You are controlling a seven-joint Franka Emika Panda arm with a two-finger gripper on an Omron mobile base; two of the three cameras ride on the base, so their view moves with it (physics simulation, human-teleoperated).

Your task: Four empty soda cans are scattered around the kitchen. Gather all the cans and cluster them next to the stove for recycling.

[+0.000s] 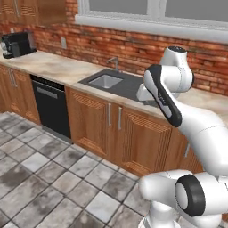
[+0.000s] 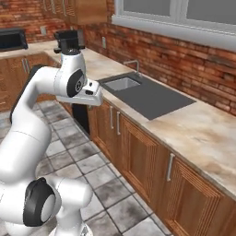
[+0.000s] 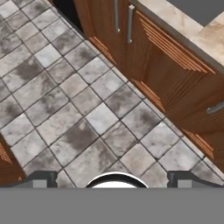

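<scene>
The soda cans and the stove are out of view. My gripper (image 3: 113,178) is open, its two dark fingertips (image 3: 41,178) set wide apart with nothing between them. It points down at the grey tiled floor (image 3: 65,100) in front of the wooden base cabinets (image 3: 166,74). The white hand (image 2: 88,93) hangs in the air just off the counter's front edge, near the sink (image 2: 122,83). In the left base view the hand (image 1: 144,94) is partly behind my own forearm.
A beige stone counter (image 2: 198,133) runs along the brick wall, with a faucet (image 1: 115,61) behind the sink (image 1: 107,81). A black dishwasher (image 1: 51,107) sits left of the sink cabinets. A dark coffee machine (image 1: 15,43) and a microwave (image 2: 11,39) stand farther left.
</scene>
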